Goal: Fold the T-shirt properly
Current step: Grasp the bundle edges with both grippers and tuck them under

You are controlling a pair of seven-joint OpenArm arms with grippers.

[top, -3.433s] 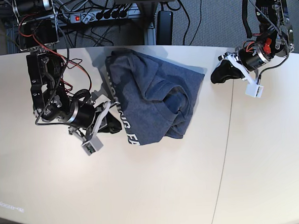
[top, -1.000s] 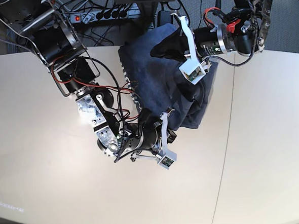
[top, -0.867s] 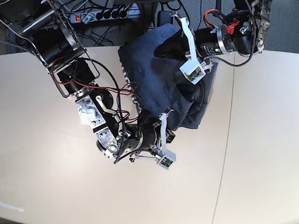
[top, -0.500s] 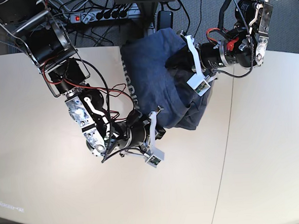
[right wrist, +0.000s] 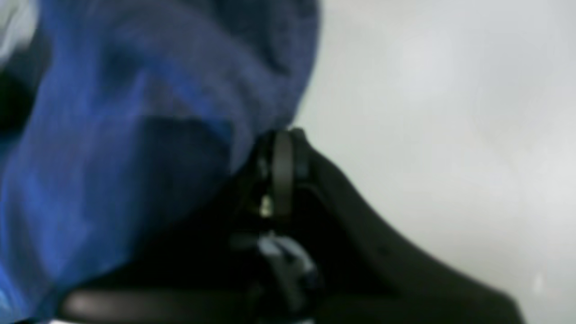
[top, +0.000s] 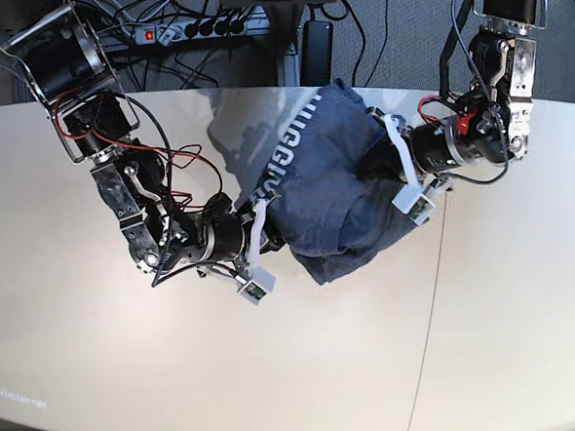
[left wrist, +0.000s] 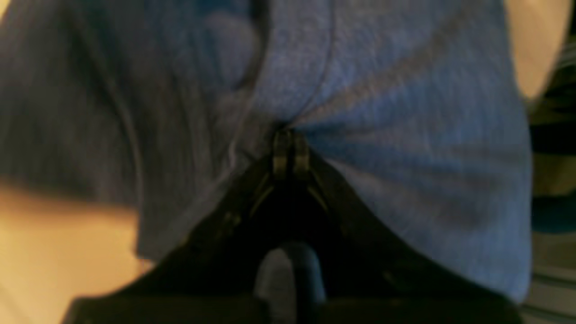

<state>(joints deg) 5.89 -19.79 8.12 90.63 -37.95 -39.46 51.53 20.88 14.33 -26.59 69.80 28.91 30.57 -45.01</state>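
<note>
Shirt fills most of the left wrist view, and the left gripper at the centre is closed on a pinch of its cloth. In the right wrist view the right gripper, at the centre, is closed on the shirt's edge, with blue cloth at the left. In the base view the shirt hangs bunched between both grippers, upper centre, above the table.

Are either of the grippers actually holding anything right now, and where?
Both hold the T-shirt: left gripper pinches a bunched fold, right gripper clamps a cloth edge. Which part of the shirt can't be told.
</note>
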